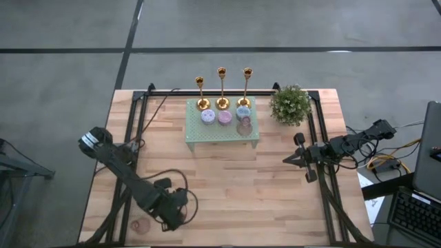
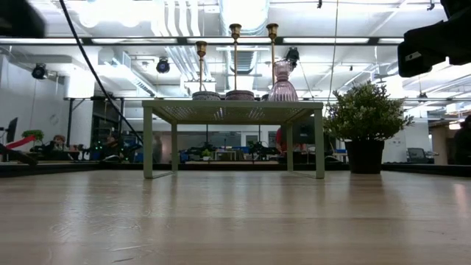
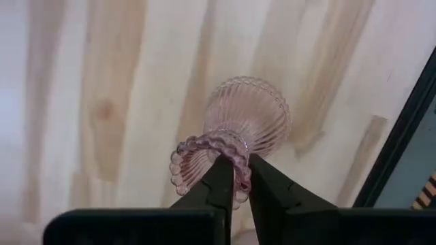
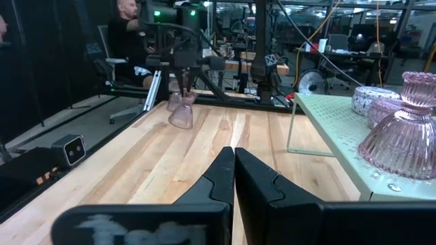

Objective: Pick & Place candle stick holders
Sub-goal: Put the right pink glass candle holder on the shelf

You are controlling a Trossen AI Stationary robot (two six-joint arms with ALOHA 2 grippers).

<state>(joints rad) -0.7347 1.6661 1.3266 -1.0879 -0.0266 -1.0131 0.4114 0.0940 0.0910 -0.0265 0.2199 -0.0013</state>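
My left gripper (image 1: 172, 209) is near the table's near left corner, pointing down and shut on a pink ribbed glass candle stick holder (image 3: 238, 122). The holder also shows in the right wrist view (image 4: 180, 114). Three gold candlesticks (image 1: 222, 86) stand on their round bases along the far side of a pale green perforated stand (image 1: 220, 134). Small round holders (image 1: 224, 117) and a pink glass one (image 1: 244, 128) stand in front of them on the stand. My right gripper (image 4: 234, 153) waits shut and level at the table's right side (image 1: 286, 160). My left gripper pinches the beaded rim of the holder's cup (image 3: 235, 146), with one finger over the inside of the cup and one outside. The fingers (image 3: 221, 180) come from above, pointing down. The holder hangs tilted below them, its flared foot (image 3: 262, 109) low over the wood.
A bushy potted plant (image 1: 289, 105) stands to the right of the stand. Black frame rails (image 1: 138, 131) run along the table's left and right sides. Bare wood (image 1: 227, 186) lies between the stand and the near edge. A seated person (image 4: 129, 34) is in the room beyond.
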